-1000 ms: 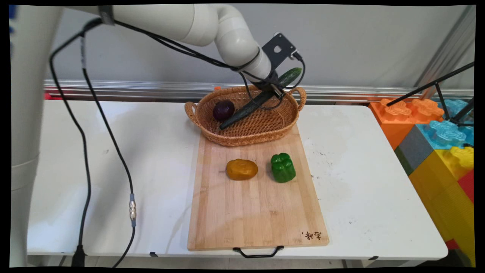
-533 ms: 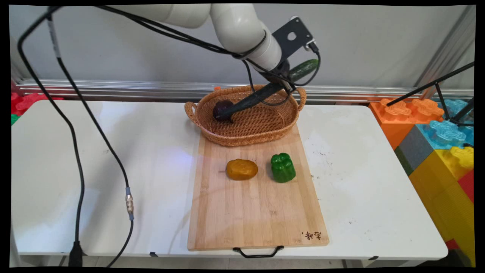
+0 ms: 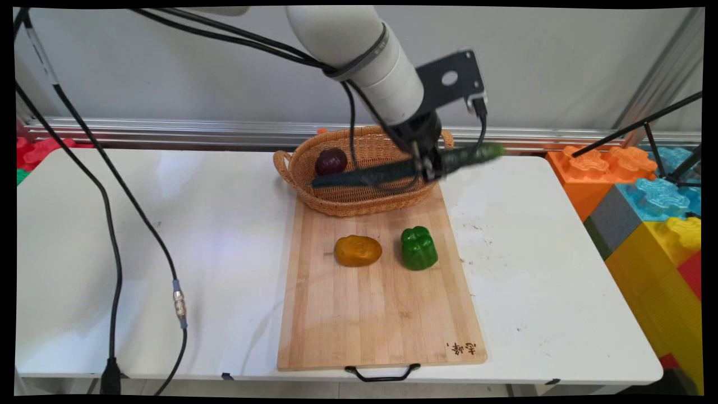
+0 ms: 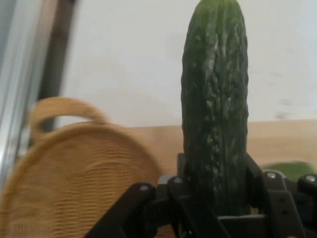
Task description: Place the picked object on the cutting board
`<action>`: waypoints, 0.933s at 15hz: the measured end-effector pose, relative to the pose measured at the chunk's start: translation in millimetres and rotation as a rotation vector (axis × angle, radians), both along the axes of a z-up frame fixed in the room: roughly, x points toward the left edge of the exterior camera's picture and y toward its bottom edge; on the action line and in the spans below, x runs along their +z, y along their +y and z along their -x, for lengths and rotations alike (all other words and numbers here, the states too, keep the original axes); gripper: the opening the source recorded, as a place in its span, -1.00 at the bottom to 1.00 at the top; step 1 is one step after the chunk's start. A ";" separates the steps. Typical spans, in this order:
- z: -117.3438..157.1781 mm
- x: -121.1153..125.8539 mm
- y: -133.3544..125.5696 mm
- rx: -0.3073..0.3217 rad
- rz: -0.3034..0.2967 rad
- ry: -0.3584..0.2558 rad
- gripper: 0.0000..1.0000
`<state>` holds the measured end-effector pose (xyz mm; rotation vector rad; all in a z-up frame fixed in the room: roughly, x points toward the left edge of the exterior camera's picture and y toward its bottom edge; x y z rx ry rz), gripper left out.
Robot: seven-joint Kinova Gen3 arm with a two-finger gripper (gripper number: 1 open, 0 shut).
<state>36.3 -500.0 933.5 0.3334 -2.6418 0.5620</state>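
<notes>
My gripper (image 3: 429, 165) is shut on a long dark green cucumber (image 3: 381, 173), held about level above the right end of a wicker basket (image 3: 359, 193). One end of the cucumber reaches over the basket, the other sticks out past its right handle. In the hand view the cucumber (image 4: 215, 109) rises between the fingers of the gripper (image 4: 215, 198), with the basket (image 4: 74, 173) at lower left. A dark purple vegetable (image 3: 331, 161) lies in the basket's left part.
The basket stands on the far end of a wooden cutting board (image 3: 381, 314). On the board lie an orange-yellow vegetable (image 3: 358, 250) and a green bell pepper (image 3: 419, 247). Coloured blocks (image 3: 650, 202) stand at the table's right. Black cables (image 3: 112, 235) hang at the left.
The gripper has swung the cucumber from a steep slant to about level and shifted right and toward the near side. Its low end has come away from the purple vegetable.
</notes>
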 end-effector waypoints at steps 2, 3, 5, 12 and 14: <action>2.5 3.8 17.5 -0.042 -0.042 -0.013 -1.00; 4.2 5.8 27.4 -0.062 -0.065 -0.021 -1.00; 8.3 9.1 46.6 -0.096 -0.105 -0.037 -1.00; 16.7 10.2 111.6 -0.147 -0.193 -0.098 -1.00; 16.2 0.0 124.4 -0.154 -0.194 -0.115 -1.00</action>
